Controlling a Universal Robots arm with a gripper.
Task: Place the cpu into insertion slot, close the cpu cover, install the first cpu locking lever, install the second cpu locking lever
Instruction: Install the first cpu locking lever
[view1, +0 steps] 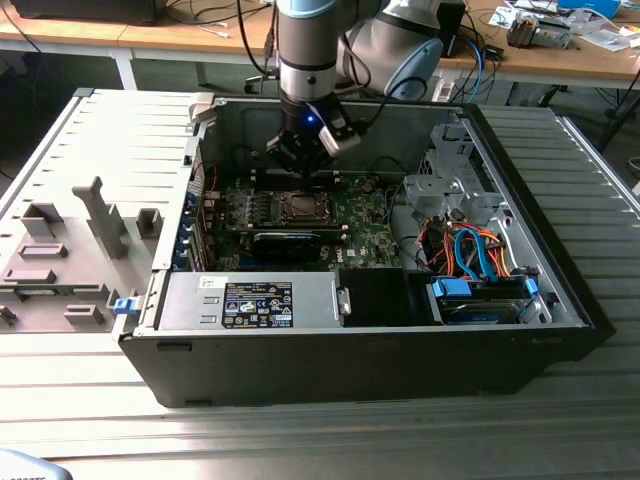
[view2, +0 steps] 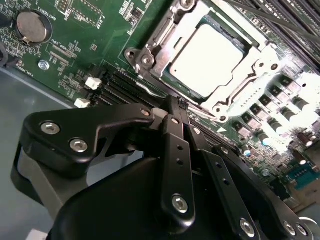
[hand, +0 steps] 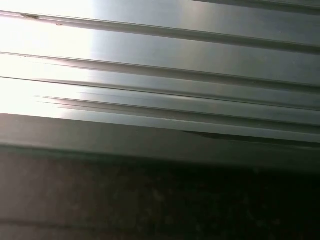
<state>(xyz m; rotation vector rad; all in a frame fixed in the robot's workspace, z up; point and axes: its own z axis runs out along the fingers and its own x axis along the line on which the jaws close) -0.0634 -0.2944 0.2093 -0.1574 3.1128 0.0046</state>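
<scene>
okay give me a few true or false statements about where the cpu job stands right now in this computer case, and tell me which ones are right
1. The cpu lies in the insertion slot. True.
2. The cpu cover is down around the chip, its metal top showing through the window. True.
3. The gripper is clamped on the cpu. False: its fingers are shut beside the socket, with the chip lying apart from them.
4. The gripper hangs above the drive bay with the orange and blue cables. False: in the exterior view it is over the green motherboard, near the socket.
5. A round coin battery sits on the board. True.
</scene>
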